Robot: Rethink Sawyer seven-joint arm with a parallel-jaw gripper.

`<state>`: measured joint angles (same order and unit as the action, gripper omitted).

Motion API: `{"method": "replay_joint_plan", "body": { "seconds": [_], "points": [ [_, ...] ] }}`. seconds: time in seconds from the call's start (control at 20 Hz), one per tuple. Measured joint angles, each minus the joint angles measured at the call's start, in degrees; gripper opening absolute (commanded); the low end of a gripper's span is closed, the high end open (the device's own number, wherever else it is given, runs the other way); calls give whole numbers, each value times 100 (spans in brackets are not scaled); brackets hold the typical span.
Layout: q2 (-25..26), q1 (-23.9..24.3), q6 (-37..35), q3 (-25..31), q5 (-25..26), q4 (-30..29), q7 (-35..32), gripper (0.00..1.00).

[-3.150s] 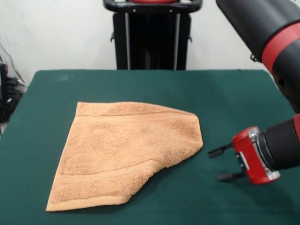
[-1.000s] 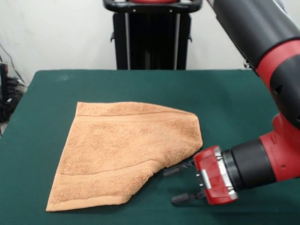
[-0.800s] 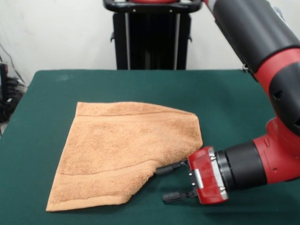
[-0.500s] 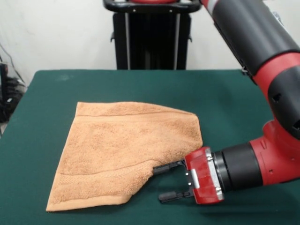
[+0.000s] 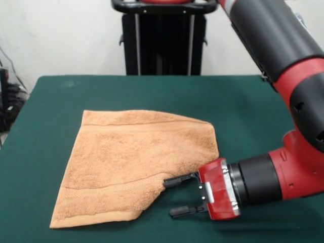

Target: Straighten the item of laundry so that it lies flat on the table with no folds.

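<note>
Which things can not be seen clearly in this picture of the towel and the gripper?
- Front view: the folded-under part of the towel is hidden by its top layer.
- Whether the upper finger of the gripper touches the towel edge: cannot tell.
- The table is cut off at the picture's bottom edge.

A plain off-white wall (image 5: 61,35) filled the background from 10 to 2 o'clock. At the 9 o'clock edge, a dark tangle of black cables and equipment (image 5: 9,104) sat against that wall, too cut off to make out further.
</note>
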<state>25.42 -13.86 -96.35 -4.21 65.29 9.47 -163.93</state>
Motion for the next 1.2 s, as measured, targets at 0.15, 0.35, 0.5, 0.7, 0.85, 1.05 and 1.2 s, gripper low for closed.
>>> {"method": "replay_joint_plan", "body": {
  "seconds": [0.15, 0.35, 0.5, 0.7, 0.85, 1.05, 1.2],
  "points": [
    [-222, 24, 169, -95, -191, -440, 0, 100],
    [-501, 47, 468, -195, -377, -986, 0, 100],
    [-831, 54, 872, -346, -580, -1689, 0, 100],
    [-1180, 62, 1291, -496, -740, -2462, 0, 100],
    [-1368, 85, 1532, -597, -765, -2945, 0, 100],
    [-1497, 131, 1705, -658, -763, -3325, 0, 100],
    [-1623, 186, 1746, -667, -765, -3625, 1, 100]
  ]
}}
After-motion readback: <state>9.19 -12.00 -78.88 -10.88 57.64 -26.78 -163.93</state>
